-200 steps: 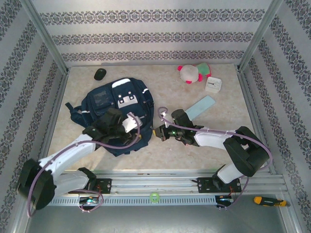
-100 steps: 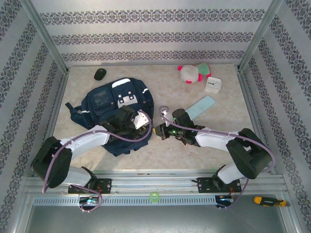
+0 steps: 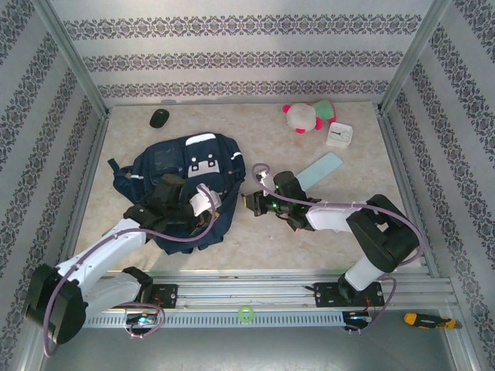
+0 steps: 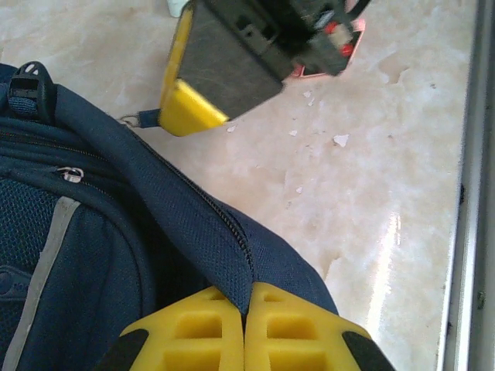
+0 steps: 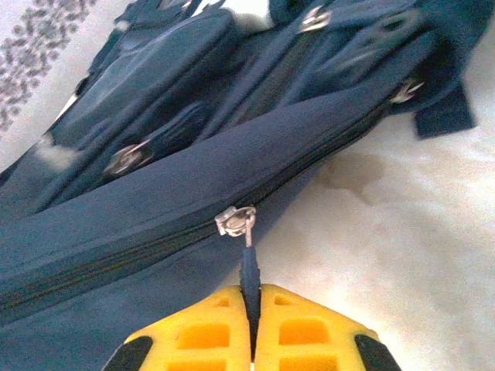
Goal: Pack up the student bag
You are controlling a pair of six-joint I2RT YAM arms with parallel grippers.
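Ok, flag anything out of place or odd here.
A yellow-and-black screwdriver-like tool lies on the metal rail at the near right, apart from the other items. Small white flecks dot the tabletop beside the student bag. Nothing looks spilled or torn.

student bag [image 3: 155,166]: big dark navy fabric backpack, lying flat on tabletop, left of centre, front side facing up. White patches w/ buckles showing on front pocket, white reflective strip sitting at far end, thin pale stripe running down left side. Strap sticking out to left. Side zip looking shut along seam, silver zip slider [image 5: 236,220] sitting approx mid-seam, dark pull tab [image 5: 249,270] pointing out from it. Fabric bulging up a bit at right edge.
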